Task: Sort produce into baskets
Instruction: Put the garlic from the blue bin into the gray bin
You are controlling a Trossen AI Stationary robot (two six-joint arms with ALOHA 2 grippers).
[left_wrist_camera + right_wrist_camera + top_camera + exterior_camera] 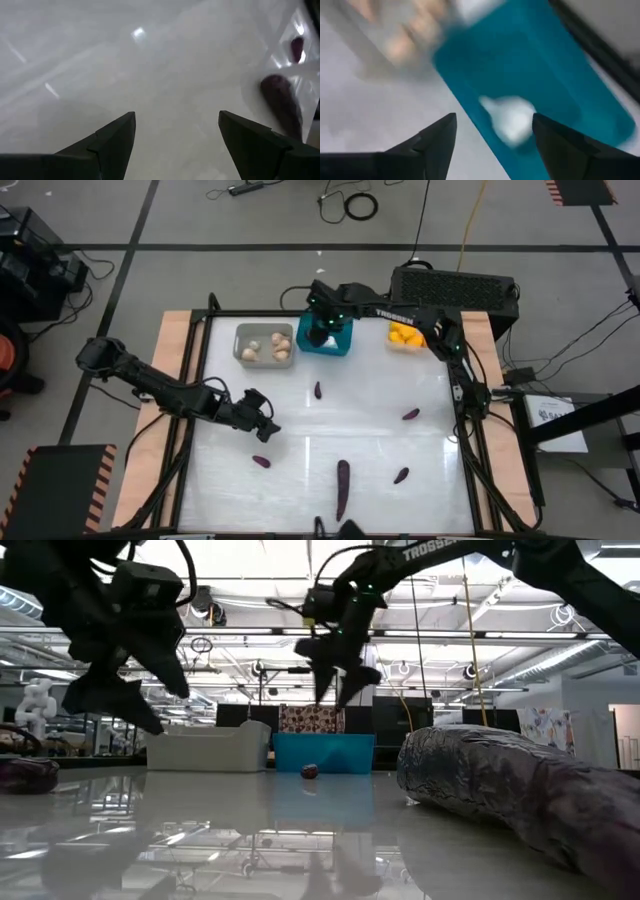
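Right gripper: the right gripper (322, 330) hangs over the teal basket (340, 345); its fingers (437, 142) stand apart with nothing between them.
Beneath it: the teal basket's floor fills much of the right wrist view (555, 75); a white bulb with a pointed stem lies on it, blurred.
Hidden there: from above, the gripper covers most of the teal basket, so its contents cannot be made out.
Beside it, toward the left arm: the grey basket (243, 330) touches or nearly touches the teal one and holds pale bulbs (281, 345); in the right wrist view they are only beige blurs (400, 42).
Beside it, the other way: the clear basket (390, 345) holds yellow-orange fruits (404, 335), partly covered by the right arm.
Left gripper: the left gripper (266, 420) hovers over bare table (370, 390), well apart from the baskets, fingers (112, 142) spread wide and empty.
Near the left gripper: a small purple piece (261, 462) lies just beyond its tips; in the left wrist view a purple piece (282, 102) is cut off by one finger.
Farther out: small purple pieces at (318, 390), (410, 415) and (401, 475); the long purple vegetable (342, 488) lies near the table's front edge and looms in the low view (520, 790), cut off by the frame.
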